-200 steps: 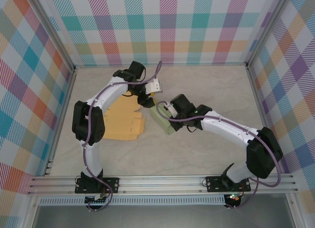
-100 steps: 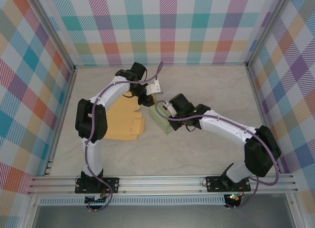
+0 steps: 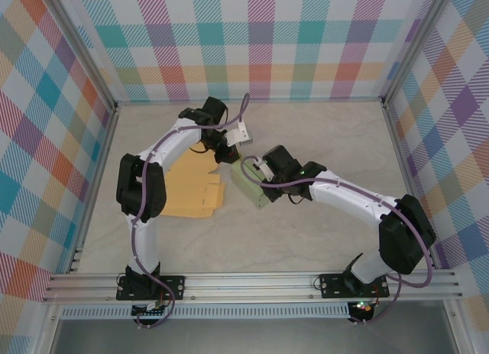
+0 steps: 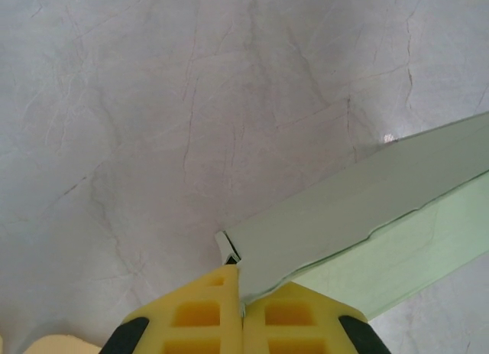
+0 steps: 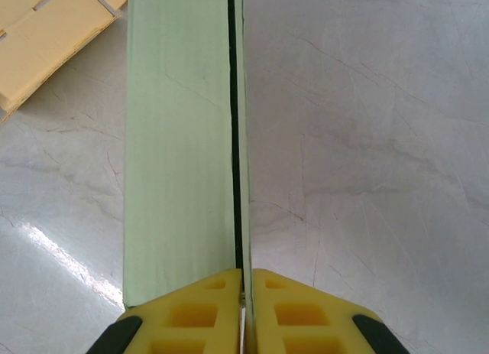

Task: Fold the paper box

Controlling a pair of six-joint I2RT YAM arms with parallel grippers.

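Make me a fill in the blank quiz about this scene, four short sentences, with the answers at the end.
1. The box is pale ____.
2. The left fingers are ____ on a corner of the box.
3. The right fingers, clamped on the box's edge, are coloured ____.
4. In the top view, the flat tan cardboard lies on the table to the box's ____.

Missing words: green; shut; yellow; left.

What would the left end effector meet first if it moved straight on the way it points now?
Probably the bare tabletop, though depth is unclear; the left end effector itself pinches the green paper box corner.
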